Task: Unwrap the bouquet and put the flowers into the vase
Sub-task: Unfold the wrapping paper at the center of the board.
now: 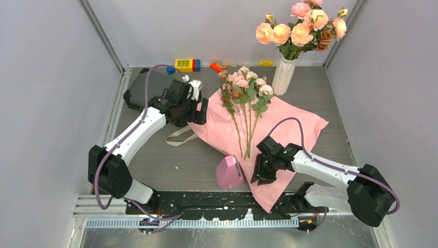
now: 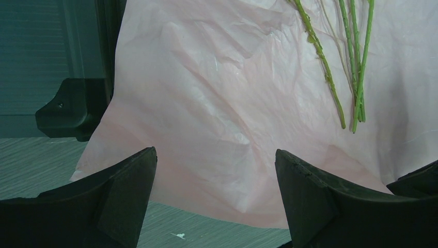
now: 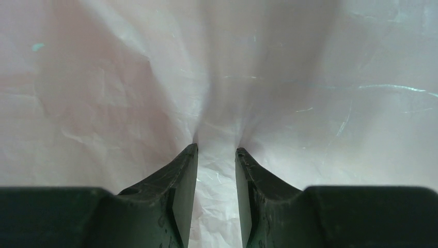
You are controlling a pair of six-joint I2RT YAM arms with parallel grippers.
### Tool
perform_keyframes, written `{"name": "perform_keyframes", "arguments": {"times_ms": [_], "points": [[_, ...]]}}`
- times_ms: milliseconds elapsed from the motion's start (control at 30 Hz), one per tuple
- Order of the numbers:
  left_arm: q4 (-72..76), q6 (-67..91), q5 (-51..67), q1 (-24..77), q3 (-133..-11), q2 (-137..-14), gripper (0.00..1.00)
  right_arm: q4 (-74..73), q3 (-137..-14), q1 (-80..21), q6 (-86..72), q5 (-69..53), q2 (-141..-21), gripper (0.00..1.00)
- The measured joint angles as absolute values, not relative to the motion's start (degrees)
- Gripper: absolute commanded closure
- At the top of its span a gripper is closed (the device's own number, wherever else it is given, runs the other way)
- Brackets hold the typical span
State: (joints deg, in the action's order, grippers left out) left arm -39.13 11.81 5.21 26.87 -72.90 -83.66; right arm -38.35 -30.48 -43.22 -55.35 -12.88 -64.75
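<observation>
The bouquet's pale pink wrapping paper [image 1: 292,124] lies spread open on the table. The flowers [image 1: 245,95] lie on it, small pink and cream roses with stems pointing toward me. The white ribbed vase [image 1: 283,76] stands behind them. My left gripper [image 1: 202,111] hovers open at the paper's left edge; the left wrist view shows the paper [image 2: 206,103] and green stems [image 2: 356,77] beyond the gripper [image 2: 216,160]. My right gripper [image 1: 262,177] sits on the paper's near part. In the right wrist view that gripper [image 3: 217,151] holds its fingers apart over the paper [image 3: 219,103].
A large peach rose cluster [image 1: 302,26] fills the vase. A pink wedge-shaped object [image 1: 229,172] sits beside the right gripper. The beige ribbon [image 1: 178,137] lies loose left of the paper. A black case [image 1: 137,90] and toy blocks [image 1: 187,64] sit at the back left.
</observation>
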Motion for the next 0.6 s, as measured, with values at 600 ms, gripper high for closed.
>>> {"name": "perform_keyframes", "arguments": {"times_ms": [600], "points": [[-38.9, 12.2, 5.2, 26.9, -71.8, -79.0, 0.13, -48.5, -47.0, -43.2, -55.6, 5.3, -60.6, 0.42]]}}
